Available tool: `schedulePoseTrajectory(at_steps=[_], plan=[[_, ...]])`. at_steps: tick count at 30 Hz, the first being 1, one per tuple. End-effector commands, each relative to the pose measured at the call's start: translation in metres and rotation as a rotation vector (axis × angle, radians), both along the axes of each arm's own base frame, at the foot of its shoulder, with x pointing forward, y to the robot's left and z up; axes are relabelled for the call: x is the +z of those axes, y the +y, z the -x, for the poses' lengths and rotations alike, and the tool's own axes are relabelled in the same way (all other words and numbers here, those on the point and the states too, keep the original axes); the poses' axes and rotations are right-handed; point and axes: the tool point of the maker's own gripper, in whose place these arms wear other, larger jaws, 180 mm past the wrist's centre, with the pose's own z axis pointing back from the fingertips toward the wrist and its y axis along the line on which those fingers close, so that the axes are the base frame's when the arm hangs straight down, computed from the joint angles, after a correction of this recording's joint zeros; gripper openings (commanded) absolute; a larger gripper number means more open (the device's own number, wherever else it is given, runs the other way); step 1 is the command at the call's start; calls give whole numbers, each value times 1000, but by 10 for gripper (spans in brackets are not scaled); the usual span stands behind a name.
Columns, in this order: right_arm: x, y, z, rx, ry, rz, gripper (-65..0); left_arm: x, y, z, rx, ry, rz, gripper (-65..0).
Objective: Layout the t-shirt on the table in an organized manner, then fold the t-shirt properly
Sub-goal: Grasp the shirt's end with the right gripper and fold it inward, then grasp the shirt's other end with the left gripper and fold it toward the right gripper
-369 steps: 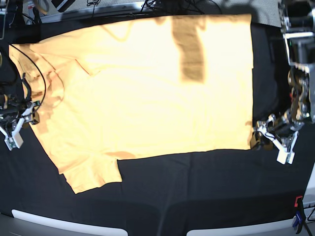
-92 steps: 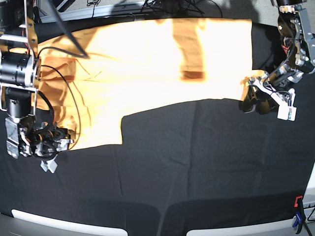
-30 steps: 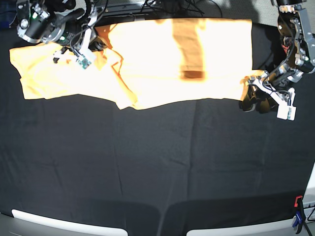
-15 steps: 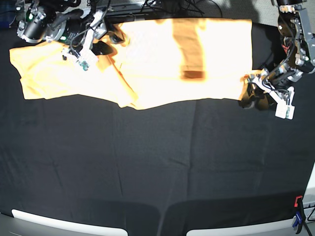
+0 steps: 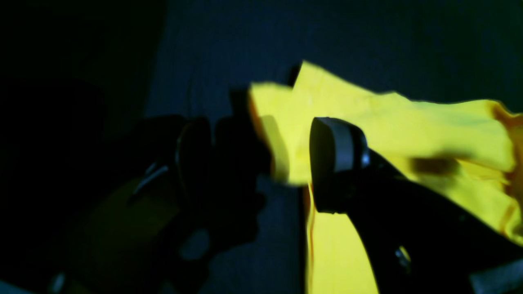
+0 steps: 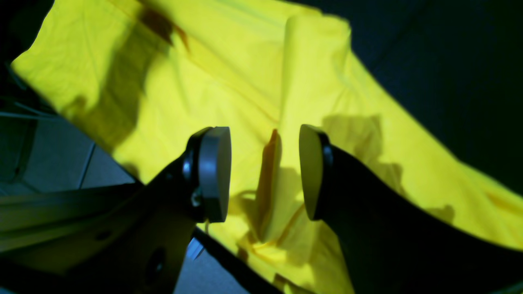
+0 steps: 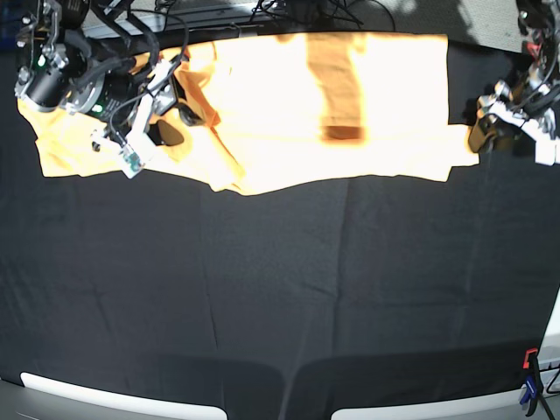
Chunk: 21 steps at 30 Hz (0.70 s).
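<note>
The light orange-yellow t-shirt [image 7: 289, 105] lies doubled over in a long strip along the far side of the black table [image 7: 280, 306]. At its left end my right gripper [image 7: 171, 122] hovers over the rumpled sleeve area. In the right wrist view the right gripper [image 6: 263, 171] is open, with a raised ridge of the t-shirt [image 6: 269, 179] between its pads, untouched by either. My left gripper [image 7: 490, 127] is at the shirt's right corner. It stands open in the left wrist view [image 5: 265, 163], a corner of the t-shirt [image 5: 367, 118] lying just beyond its fingertips.
Light grey edge pieces [image 7: 122, 398] line the table's front. Cables and a metal frame [image 7: 262, 13] run behind the shirt. A red and blue clamp [image 7: 529, 376] sits at the front right corner.
My right gripper has opened, let the cloth go and drifted front-left. My left arm has moved right and back, and the shirt's right corner now reaches farther right, lying flat.
</note>
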Motion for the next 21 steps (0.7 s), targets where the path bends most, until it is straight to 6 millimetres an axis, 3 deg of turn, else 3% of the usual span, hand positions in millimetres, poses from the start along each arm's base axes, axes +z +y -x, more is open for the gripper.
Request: schedulePoseTrajectory(at_steps=[1, 6, 9, 14, 21], plan=[[11, 4, -4, 15, -36, -22, -385, 13, 1, -3, -5, -43, 16, -295], [11, 4, -5, 15, -39, -21, -385, 4, -16, 19, -28, -11, 92, -295], [11, 4, -5, 15, -39, -21, -385, 0, -27, 23, -21, -10, 124, -296], [11, 3, -5, 15, -39, -20, -385, -5, -46, 18, -23, -24, 149, -296], [5, -1, 0, 22, -1, 17, -385, -26, -47, -1, 19, -6, 177, -296]])
